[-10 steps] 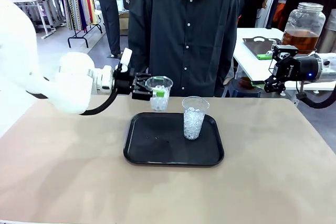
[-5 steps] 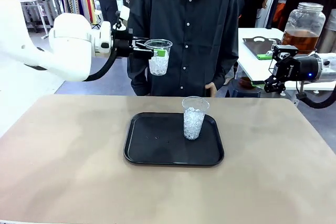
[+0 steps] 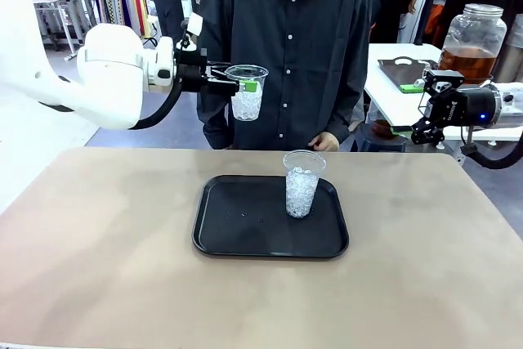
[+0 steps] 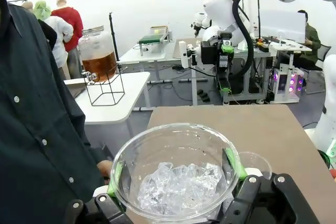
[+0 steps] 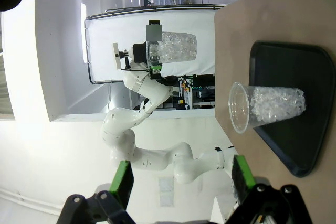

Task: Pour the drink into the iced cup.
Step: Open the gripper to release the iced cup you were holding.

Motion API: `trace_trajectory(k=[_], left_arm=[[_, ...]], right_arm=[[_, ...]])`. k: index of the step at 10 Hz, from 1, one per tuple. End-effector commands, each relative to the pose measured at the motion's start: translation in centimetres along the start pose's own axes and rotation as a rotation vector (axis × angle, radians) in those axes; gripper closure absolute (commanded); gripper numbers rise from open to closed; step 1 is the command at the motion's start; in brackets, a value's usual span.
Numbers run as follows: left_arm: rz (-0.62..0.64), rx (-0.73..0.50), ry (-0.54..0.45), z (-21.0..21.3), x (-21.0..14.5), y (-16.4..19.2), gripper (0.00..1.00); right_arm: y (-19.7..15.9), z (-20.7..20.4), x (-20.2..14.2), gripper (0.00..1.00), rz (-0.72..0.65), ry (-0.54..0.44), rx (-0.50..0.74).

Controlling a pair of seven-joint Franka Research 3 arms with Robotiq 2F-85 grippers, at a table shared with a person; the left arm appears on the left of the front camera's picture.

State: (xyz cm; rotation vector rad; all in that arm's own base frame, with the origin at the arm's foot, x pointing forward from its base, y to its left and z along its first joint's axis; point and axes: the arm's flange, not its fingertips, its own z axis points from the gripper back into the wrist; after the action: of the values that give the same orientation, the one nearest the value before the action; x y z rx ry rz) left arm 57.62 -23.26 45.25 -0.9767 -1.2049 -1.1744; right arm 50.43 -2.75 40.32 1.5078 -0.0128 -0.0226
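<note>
Black rectangular plastic tray (image 3: 245, 239), desk centre: clear plastic cup of ice (image 3: 301, 185) stood near its far right corner, no drink in it.
Left gripper (image 3: 243, 86) clasped a second clear iced cup (image 3: 247, 102) above the desk's far edge.
Right gripper (image 5: 182, 184) gaped empty off the far right corner.
Amber drink (image 3: 466, 63) sat in lidded glass jar (image 3: 478, 26) on white side table (image 3: 392, 91) beyond; pouring judged not begun.
No legible writing.

Your drink (image 3: 464, 63), a clear amber-brown liquid, fills the lower part of a big lidded glass jar (image 3: 478, 26) standing upright on the white side table (image 3: 392, 108) off to the far right. One clear cup of ice (image 3: 247, 97) is held upright in the left end effector (image 3: 245, 85) above the far edge of the bench (image 3: 98, 267). A second iced cup (image 3: 301, 184) stands on the right side of the black tray (image 3: 245, 234).
</note>
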Motion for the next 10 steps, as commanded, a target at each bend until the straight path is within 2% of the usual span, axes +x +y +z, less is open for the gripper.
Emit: trace_trajectory(k=[1, 10], left_arm=[[-0.021, -0.003, -0.013, 0.05, 0.19, -0.48, 0.09], [-0.021, -0.003, -0.013, 0.05, 0.19, -0.48, 0.09]], right_arm=[[0.1, 0.0, 0.0, 0.0, 0.003, -0.001, 0.0], [0.1, 0.0, 0.0, 0.0, 0.003, -0.001, 0.0]])
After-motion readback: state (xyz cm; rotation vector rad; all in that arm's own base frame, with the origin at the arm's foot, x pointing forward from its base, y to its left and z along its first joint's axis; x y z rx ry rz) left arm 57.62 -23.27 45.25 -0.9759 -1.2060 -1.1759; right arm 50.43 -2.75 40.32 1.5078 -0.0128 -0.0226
